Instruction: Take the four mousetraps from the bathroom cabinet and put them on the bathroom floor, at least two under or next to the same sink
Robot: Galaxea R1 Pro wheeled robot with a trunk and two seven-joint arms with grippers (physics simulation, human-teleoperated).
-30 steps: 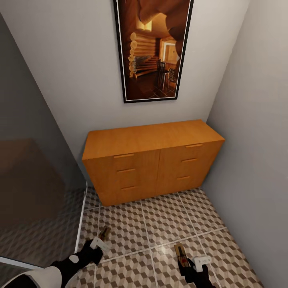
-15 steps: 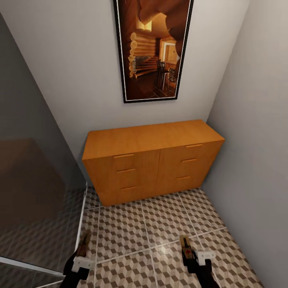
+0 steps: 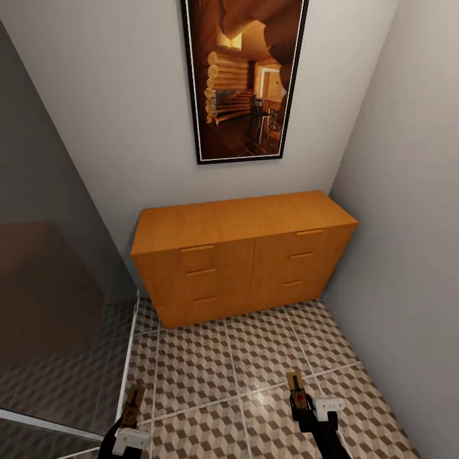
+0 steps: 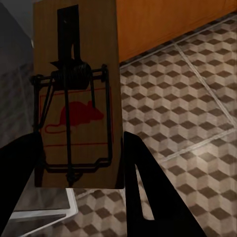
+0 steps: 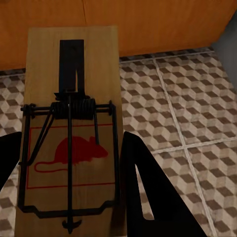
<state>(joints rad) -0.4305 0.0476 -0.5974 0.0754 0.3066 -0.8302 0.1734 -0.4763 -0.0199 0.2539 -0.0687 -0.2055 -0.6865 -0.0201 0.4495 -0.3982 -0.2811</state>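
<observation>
Left gripper (image 3: 132, 417) now lower, right gripper (image 3: 299, 400) unchanged, fingers (image 4: 143, 197) of each clamping a mousetrap (image 4: 76, 94).

A tall picture (image 3: 244, 80) in a black frame hangs on the pale wall (image 3: 115, 127). It shows a log house room with chairs. A dark glass panel (image 3: 51, 299) stands on one side, with a white strip along its bottom.

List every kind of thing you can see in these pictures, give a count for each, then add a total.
Brown wooden mousetraps with red mouse prints: 2
Orange-brown wooden cabinet: 1
Black-framed picture on the wall: 1
End effectors: 2
Total: 6
</observation>
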